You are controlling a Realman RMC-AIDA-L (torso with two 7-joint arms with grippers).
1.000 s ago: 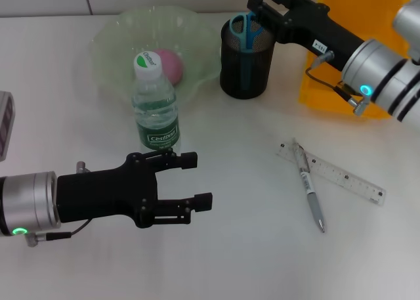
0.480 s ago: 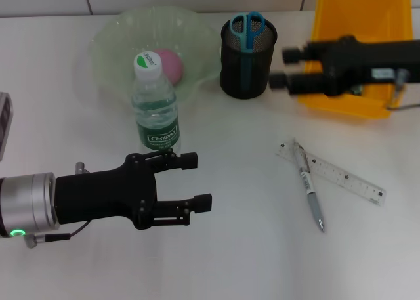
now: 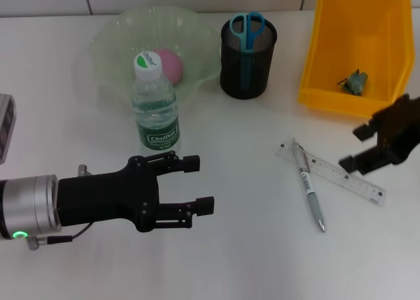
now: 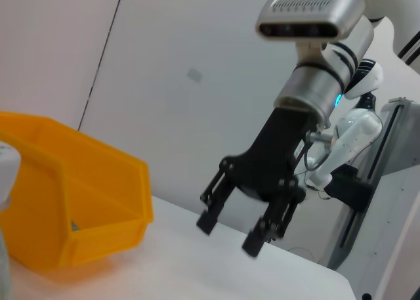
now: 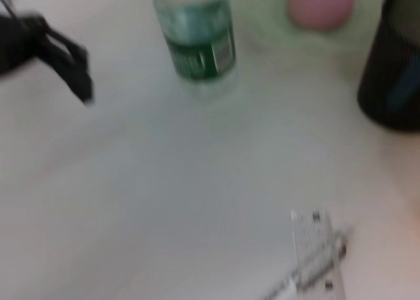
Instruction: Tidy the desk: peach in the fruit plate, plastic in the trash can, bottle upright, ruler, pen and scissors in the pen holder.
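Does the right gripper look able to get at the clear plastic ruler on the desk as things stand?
Probably yes: the right gripper, jaws open, hovers by the clear plastic ruler's free end. Only the silver pen crosses its other end.

open table point(image 3: 249, 247) between left gripper point(image 3: 197, 183) and right gripper point(image 3: 364, 146), wide bare stretch in front. pen point(image 3: 308, 185) lies across ruler point(image 3: 331, 172), just beside right gripper, nothing over them. bottle point(image 3: 155, 106) stands upright just beyond left gripper, plate point(image 3: 111, 44) behind it. pen holder point(image 3: 247, 57) top half filled by scissors point(image 3: 247, 27); trash can point(image 3: 351, 50) to its right.
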